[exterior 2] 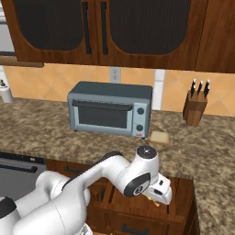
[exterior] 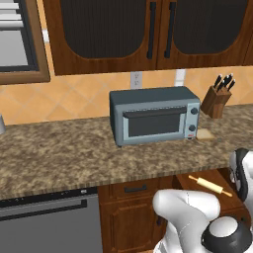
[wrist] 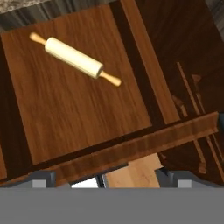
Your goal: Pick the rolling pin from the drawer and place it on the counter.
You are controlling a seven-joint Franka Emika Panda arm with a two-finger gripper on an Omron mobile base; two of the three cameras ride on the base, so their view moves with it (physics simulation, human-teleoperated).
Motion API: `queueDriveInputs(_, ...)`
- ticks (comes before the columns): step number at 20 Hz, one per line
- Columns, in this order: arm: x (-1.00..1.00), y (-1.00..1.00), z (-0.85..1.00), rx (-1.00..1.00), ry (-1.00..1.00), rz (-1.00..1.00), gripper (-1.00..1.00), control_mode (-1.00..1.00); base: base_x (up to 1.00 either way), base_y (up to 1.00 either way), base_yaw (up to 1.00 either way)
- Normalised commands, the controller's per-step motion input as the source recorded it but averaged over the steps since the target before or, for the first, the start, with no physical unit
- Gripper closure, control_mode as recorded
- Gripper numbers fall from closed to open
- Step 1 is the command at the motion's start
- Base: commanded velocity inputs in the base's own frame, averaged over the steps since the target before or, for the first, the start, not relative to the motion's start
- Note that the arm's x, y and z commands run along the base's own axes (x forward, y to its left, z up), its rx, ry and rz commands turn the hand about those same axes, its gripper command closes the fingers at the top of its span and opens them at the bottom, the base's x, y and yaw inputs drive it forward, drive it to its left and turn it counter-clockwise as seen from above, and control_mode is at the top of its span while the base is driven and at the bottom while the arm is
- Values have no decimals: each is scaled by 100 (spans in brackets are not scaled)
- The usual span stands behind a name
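Rolling pin [wrist: 75, 60] lay in the open drawer [wrist: 65, 113], apart from the claw [wrist: 105, 178].

In the hand view the pin rested flat and diagonal on the drawer's wooden floor, toward its far left part, well apart from the claw's fingertips [wrist: 42, 178], which sat at the bottom edge over the drawer's near wall. The tips stood spread wide with nothing between them. In the left base view the pin [exterior: 210, 185] showed in the drawer [exterior: 197, 179] pulled out below the table [exterior: 74, 153], right of the toaster oven [exterior: 154, 114] and in front of the bread slice [exterior: 205, 134]. The right base view had the claw [exterior 2: 159, 192] hanging over the drawer [exterior 2: 181, 202], under the table's edge.
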Motion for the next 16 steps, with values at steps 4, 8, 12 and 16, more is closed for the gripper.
queueDriveInputs(4,0,0,-68,-9,3,10,-100,-100,0,0,0)
queueDriveInputs(8,0,-2,-32,0,0,5,-100,-100,0,0,0)
queueDriveInputs(12,11,0,-16,0,3,2,-100,-100,0,0,0)
queueDriveInputs(16,25,0,-1,0,0,10,-100,-100,0,0,0)
